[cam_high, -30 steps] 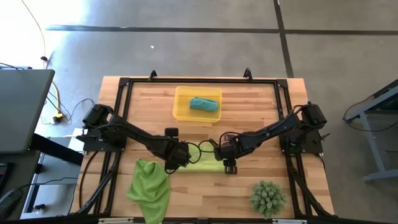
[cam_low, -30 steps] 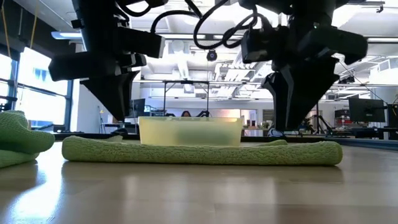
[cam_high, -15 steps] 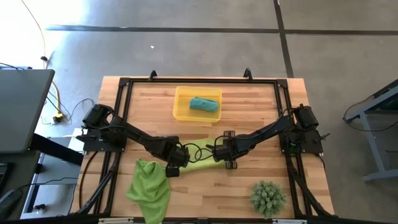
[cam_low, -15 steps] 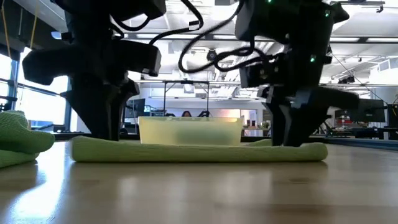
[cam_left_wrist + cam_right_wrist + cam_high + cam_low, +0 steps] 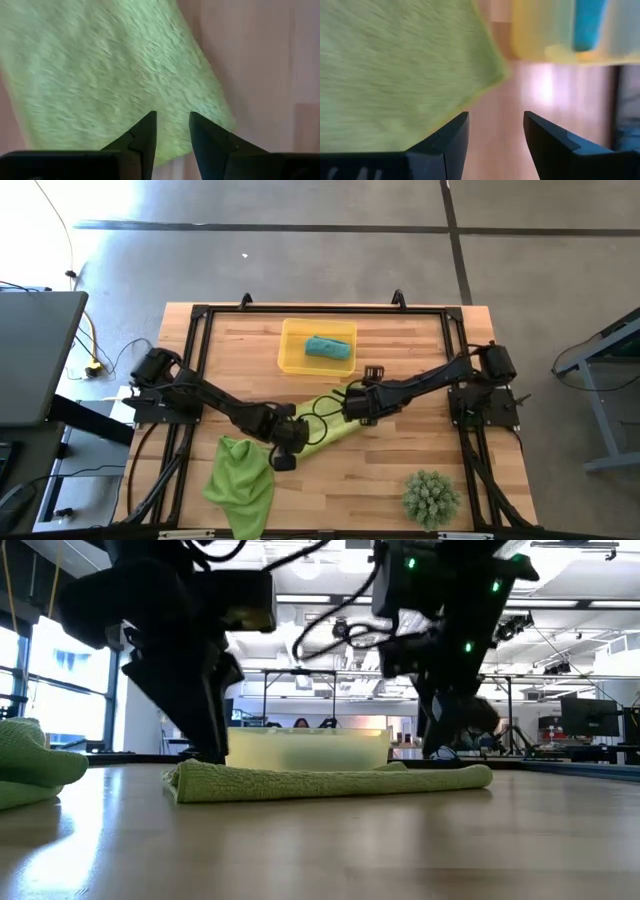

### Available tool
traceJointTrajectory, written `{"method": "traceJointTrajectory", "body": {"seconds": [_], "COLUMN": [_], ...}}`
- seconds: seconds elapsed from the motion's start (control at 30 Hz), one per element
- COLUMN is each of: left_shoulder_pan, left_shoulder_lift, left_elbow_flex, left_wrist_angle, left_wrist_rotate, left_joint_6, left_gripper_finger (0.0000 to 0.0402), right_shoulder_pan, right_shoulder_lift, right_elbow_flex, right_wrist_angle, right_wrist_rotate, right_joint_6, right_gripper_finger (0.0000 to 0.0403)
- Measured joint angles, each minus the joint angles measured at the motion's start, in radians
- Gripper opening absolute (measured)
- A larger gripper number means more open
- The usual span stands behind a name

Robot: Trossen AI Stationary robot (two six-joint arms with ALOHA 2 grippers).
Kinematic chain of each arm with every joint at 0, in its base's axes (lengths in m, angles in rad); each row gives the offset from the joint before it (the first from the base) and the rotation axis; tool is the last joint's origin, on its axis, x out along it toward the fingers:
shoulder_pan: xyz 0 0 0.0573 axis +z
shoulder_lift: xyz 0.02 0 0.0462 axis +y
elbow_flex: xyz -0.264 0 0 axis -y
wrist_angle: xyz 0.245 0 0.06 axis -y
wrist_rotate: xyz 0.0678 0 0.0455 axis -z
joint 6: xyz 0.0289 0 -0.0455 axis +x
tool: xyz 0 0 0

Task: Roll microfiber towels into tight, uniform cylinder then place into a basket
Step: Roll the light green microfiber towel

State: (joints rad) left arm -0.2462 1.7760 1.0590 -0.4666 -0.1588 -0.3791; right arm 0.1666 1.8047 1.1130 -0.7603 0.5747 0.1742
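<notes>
Lime-green folded microfiber towel [image 5: 325, 432] lay flat on the bench, one end under each set of jaws; you had both parted, gripping nothing. Rolling looked unfinished: next pinch an edge, then carry the roll to the translucent yellow basket [image 5: 292, 352].

Both dark arms reach inward from their bases at the two sides of the tabletop and nearly meet near the middle. The left arm stretches low and ends in the left tool [image 5: 283, 442], which points down at the front of the centre; its two fingers [image 5: 144, 137] stand a small gap apart. The right arm comes in from the other side, a little further back. The right tool [image 5: 358, 402] also points down, its fingers [image 5: 451, 135] clearly spread.
</notes>
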Motion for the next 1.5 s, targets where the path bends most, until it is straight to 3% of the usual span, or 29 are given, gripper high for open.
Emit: {"method": "traceJointTrajectory", "body": {"seconds": [0.17, 0.27, 0.63, 1.1, 1.3, 1.5], "left_shoulder_pan": [0.019, 0.046, 0.093, 0.019, -0.024, -0.057], "left_shoulder_lift": [-0.015, -0.014, 0.013, 0.081, 0.126, 0.131], "left_elbow_flex": [0.001, 0.001, 0.001, 0.004, 0.005, -0.003], "left_wrist_angle": [-0.072, -0.104, -0.136, -0.097, 0.069, 0.293], "left_wrist_rotate": [-0.061, -0.090, -0.088, -0.043, 0.020, 0.144], "left_joint_6": [0.075, 0.111, 0.096, 0.027, -0.003, 0.063], "left_gripper_finger": [0.0104, 0.0104, 0.0103, 0.0103, 0.0103, 0.0103], "right_shoulder_pan": [0.031, 0.067, 0.144, 0.139, 0.119, 0.059], "right_shoulder_lift": [-0.051, -0.050, 0.016, 0.105, 0.111, 0.112], "right_elbow_flex": [0.000, 0.000, 0.000, 0.005, 0.001, 0.000], "right_wrist_angle": [0.046, 0.124, 0.202, 0.169, 0.128, 0.125], "right_wrist_rotate": [-0.248, -0.297, -0.164, -0.137, 0.005, 0.072], "right_joint_6": [0.247, 0.383, 0.454, 0.380, 0.212, 0.070], "right_gripper_finger": [0.0181, 0.0181, 0.0181, 0.0181, 0.0181, 0.0181]}}
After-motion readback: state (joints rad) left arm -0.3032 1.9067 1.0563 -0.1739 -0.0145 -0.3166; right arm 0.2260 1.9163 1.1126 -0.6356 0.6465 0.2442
